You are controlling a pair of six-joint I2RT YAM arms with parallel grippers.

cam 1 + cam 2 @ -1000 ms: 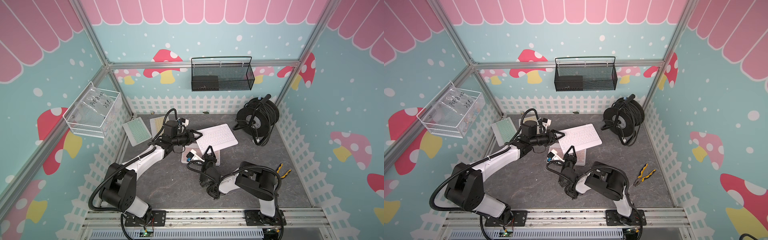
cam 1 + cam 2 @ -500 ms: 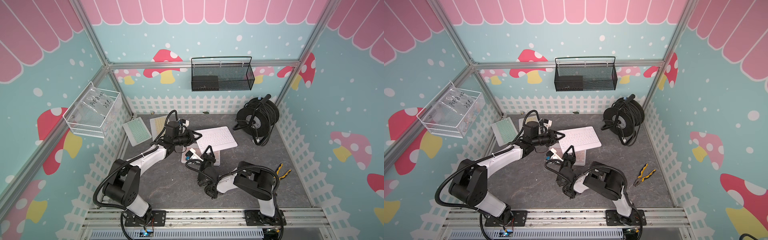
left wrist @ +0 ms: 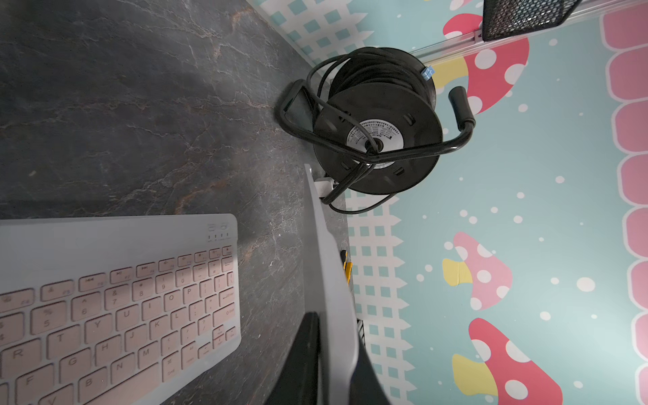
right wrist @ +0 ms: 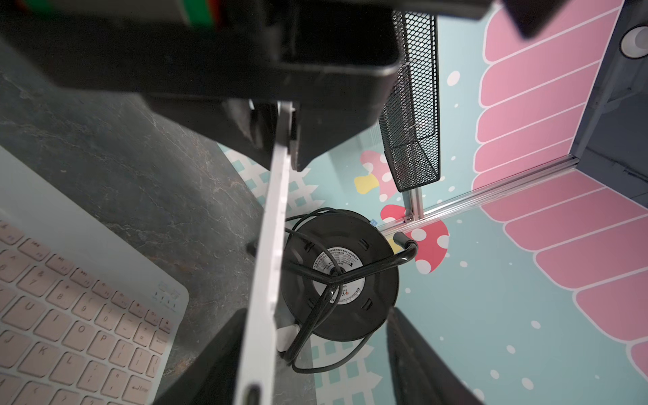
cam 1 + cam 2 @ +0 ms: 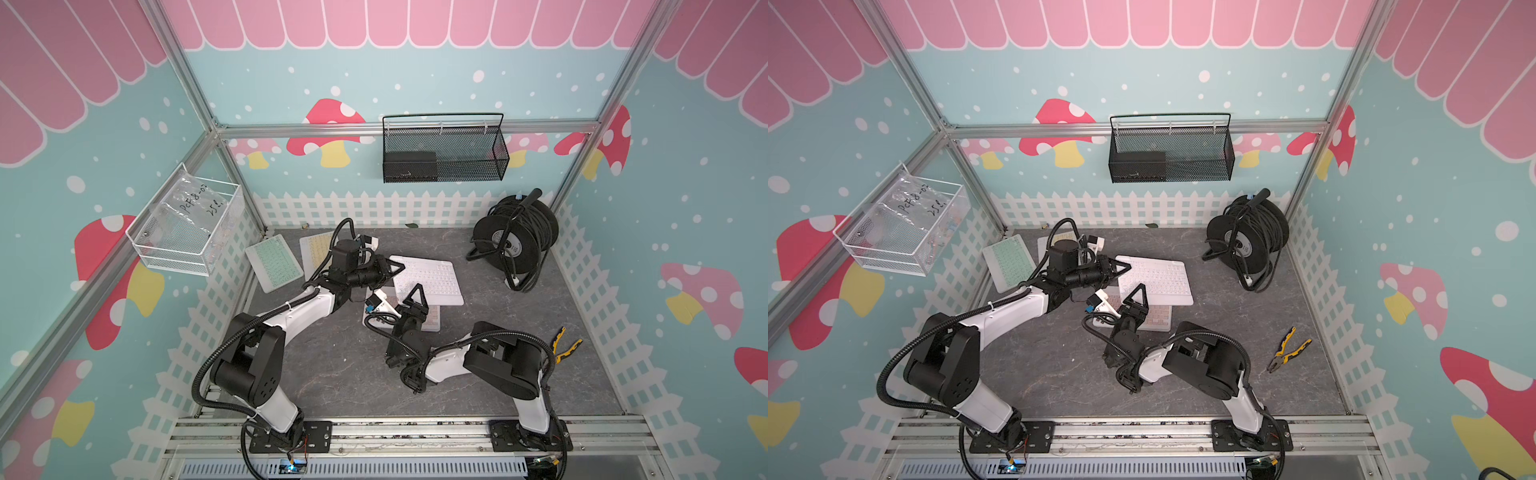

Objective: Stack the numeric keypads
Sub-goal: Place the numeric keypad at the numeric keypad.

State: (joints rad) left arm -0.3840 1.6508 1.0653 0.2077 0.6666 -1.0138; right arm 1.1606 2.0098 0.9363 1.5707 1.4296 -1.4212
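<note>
Since a second ago, the left gripper (image 5: 395,269) has clamped its fingers on an edge of the white keypad (image 5: 430,280), and the right gripper (image 4: 317,312) has spread its fingers apart, letting go; the thin edge runs between them. That keypad sits partly over the pink keypad (image 5: 431,321) on the table (image 5: 498,353). The mint keypad (image 5: 274,262) and yellow keypad (image 5: 312,249) lie unstacked, close side by side, so most of the stacking seems left.

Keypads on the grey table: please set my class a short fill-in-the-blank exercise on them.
The left gripper is shut on the raised keypad, whose keys are ___.
The lower keypad, lying flat, has ___ keys.
The back-corner keypad has mint ___ keys.
The cable reel is ___.
Missing words: white, pink, green, black.
</note>
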